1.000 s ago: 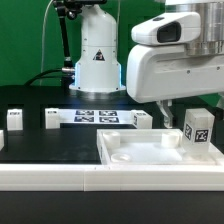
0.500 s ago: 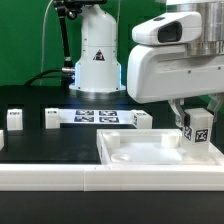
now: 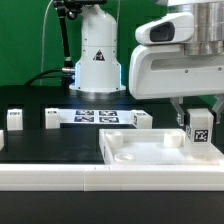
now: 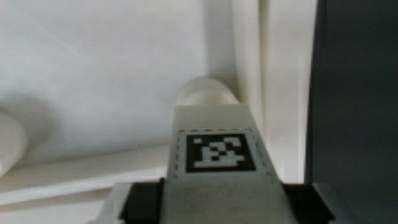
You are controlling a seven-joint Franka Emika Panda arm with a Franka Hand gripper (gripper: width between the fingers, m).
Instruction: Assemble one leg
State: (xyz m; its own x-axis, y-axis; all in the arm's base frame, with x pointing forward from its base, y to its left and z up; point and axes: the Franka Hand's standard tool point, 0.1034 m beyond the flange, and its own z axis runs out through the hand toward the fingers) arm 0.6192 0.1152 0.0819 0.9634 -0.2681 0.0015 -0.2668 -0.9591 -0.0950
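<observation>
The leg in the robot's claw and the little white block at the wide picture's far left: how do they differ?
The leg is clamped in the gripper over the white panel; the block at the exterior view's far left stands free on the black table. The leg shows a clear black-and-white tag; the block's marking is too small to read. Both are small, white and upright.

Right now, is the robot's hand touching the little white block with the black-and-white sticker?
Touching. The wrist view shows the hand closed on the block, its fingers flat against both sides with no gap.
</observation>
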